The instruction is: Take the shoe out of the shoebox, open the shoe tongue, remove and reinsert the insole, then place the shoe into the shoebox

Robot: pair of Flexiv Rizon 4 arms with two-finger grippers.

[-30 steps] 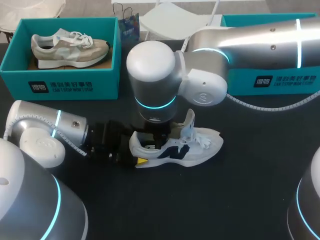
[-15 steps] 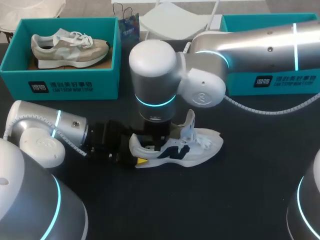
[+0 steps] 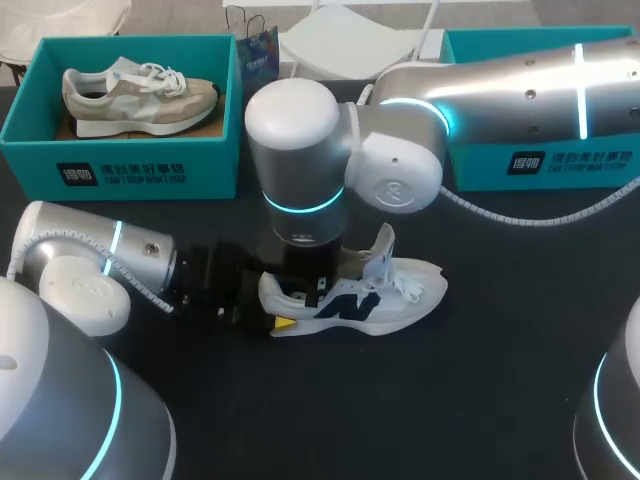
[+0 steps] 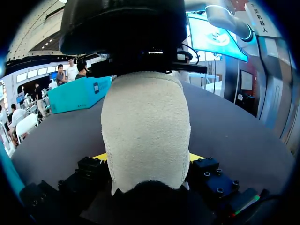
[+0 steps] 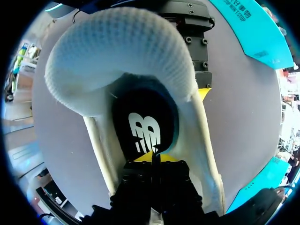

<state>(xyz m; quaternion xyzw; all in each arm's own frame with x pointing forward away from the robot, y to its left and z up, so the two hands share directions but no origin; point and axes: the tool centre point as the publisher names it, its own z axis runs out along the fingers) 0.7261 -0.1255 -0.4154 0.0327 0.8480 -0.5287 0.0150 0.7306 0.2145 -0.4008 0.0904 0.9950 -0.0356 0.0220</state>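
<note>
A white shoe (image 3: 375,300) with a navy side logo lies on the black table, its tongue (image 3: 381,250) standing up. My left gripper (image 3: 268,306) comes in low from the left and is shut on the shoe's cream heel (image 4: 143,131), a yellow tip on either side. My right gripper (image 3: 313,288) points straight down into the shoe's opening. In the right wrist view it (image 5: 153,160) is shut on the black insole (image 5: 145,129) with a white logo, a thin black ridge pinched between its tips. The mesh heel collar (image 5: 122,51) arches ahead of it.
An open teal shoebox (image 3: 120,170) at the back left holds a beige shoe (image 3: 140,95). A second teal box (image 3: 545,160) stands at the back right, partly behind my right arm. A small blue bag (image 3: 258,55) stands between them.
My right gripper's fingers have closed inside the shoe, and its wrist has shifted slightly to the left. The left gripper and the shoe have stayed put.
</note>
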